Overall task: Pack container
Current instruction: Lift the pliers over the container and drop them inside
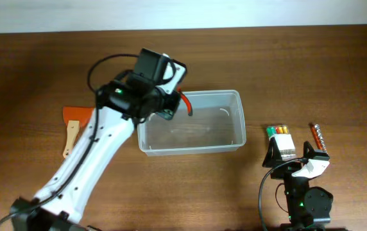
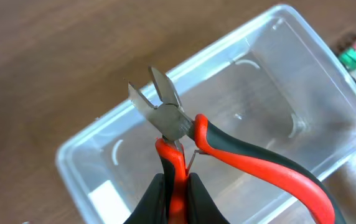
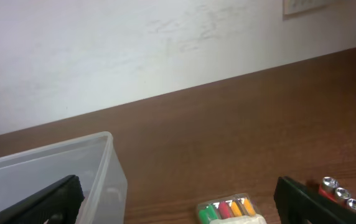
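The clear plastic container (image 1: 225, 138) stands at the table's centre and holds nothing; it also shows in the left wrist view (image 2: 84, 146) and the right wrist view (image 3: 106, 180). My left gripper (image 1: 174, 104) is shut on one handle of red-and-black cutting pliers (image 2: 178, 121) and holds them above the container's left end. The other handle (image 2: 271, 171) hangs free. My right gripper (image 1: 297, 157) is open and empty at the front right, just in front of a small pack of coloured bits (image 3: 231, 210).
An orange-bladed scraper with a wooden handle (image 1: 72, 131) lies left of the container. The pack of coloured bits (image 1: 280, 138) and a red-handled bit holder (image 1: 318, 136) lie right of it. A white wall rises beyond the table's far edge.
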`<action>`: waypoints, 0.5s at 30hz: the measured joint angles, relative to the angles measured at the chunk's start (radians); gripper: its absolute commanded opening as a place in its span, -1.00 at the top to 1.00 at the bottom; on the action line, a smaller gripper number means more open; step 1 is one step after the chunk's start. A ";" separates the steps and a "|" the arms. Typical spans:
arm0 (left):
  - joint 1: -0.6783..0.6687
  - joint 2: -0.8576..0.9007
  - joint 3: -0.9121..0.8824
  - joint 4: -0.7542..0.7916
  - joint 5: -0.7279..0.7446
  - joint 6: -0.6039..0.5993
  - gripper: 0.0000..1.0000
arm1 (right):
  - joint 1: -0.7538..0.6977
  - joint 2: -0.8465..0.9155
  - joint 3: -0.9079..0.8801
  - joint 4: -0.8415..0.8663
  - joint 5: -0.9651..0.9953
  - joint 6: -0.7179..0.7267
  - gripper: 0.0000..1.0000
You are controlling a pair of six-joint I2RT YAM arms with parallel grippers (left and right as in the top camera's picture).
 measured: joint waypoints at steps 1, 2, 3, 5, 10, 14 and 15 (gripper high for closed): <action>-0.008 0.013 -0.003 0.000 0.000 -0.004 0.96 | 0.000 0.000 0.000 0.000 0.000 0.000 -0.97; -0.014 0.027 -0.006 0.000 0.000 -0.008 0.96 | 0.000 0.000 0.000 0.000 0.000 0.000 -0.97; -0.020 0.045 -0.010 0.000 0.000 -0.013 0.96 | 0.000 0.000 0.000 0.000 0.000 0.000 -0.97; -0.026 0.083 -0.016 0.000 0.001 -0.021 0.97 | 0.000 0.000 0.000 0.000 0.000 -0.001 -0.97; -0.026 0.169 -0.022 -0.002 0.002 -0.029 0.96 | 0.000 0.000 0.000 0.000 0.000 0.000 -0.97; -0.026 0.220 -0.023 -0.002 0.002 -0.030 0.96 | 0.000 0.000 0.000 0.000 0.000 -0.001 -0.97; -0.026 0.232 -0.023 -0.002 0.002 -0.030 0.96 | 0.000 0.000 0.000 0.000 0.000 0.000 -0.97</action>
